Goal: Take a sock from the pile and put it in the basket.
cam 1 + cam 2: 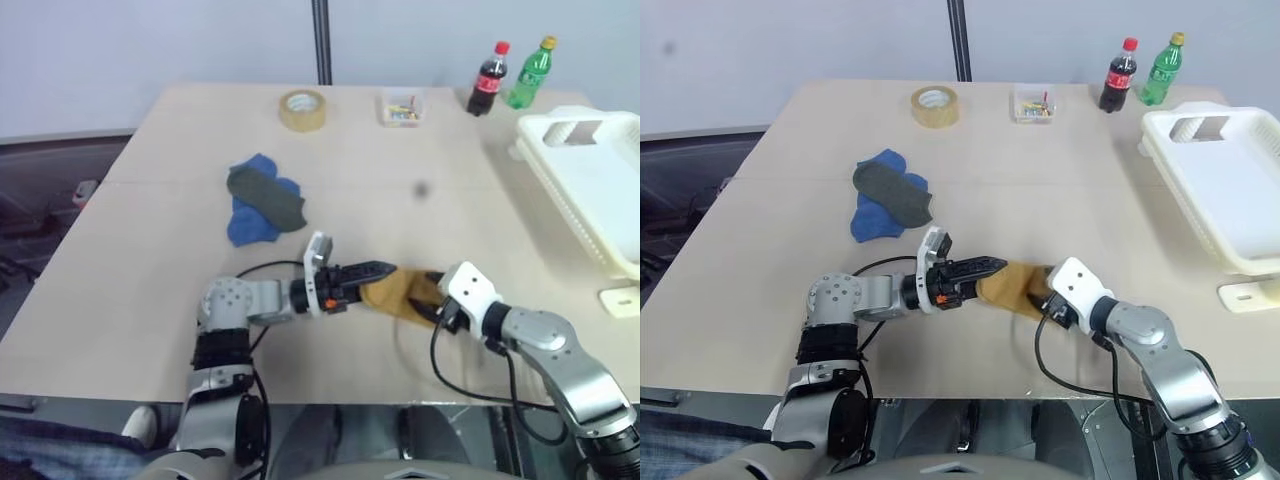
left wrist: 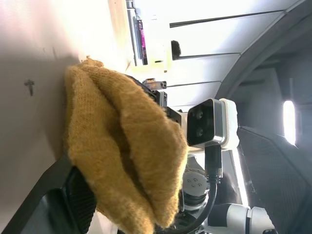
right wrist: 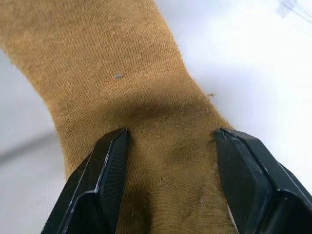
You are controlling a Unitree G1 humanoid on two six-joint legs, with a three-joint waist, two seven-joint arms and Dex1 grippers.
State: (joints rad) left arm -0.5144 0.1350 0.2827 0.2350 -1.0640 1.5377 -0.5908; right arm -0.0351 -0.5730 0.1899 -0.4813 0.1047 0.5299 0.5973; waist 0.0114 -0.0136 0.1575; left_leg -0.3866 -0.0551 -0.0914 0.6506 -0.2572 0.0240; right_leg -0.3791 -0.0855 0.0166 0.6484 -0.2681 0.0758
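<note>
Mustard-yellow sock (image 1: 400,293) hanging between both grippers above bench (image 1: 150,260) near front edge. Right gripper (image 3: 168,146) open, its fingers spread apart over sock. Left gripper (image 1: 385,270) holding end of sock between its fingers, pointing toward right one. Pile (image 1: 262,198) of blue and dark socks sitting farther back; white basket (image 1: 590,180) resting at right edge.

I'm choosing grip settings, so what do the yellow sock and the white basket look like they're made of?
The yellow sock looks like soft knitted fabric, matte: fine knit ribs and stray fuzz show, and it folds and bunches loosely. The white basket looks like rigid moulded plastic with a slight sheen: thin even slats and a clean handle cut-out. Neither material is certain from looks alone.
</note>
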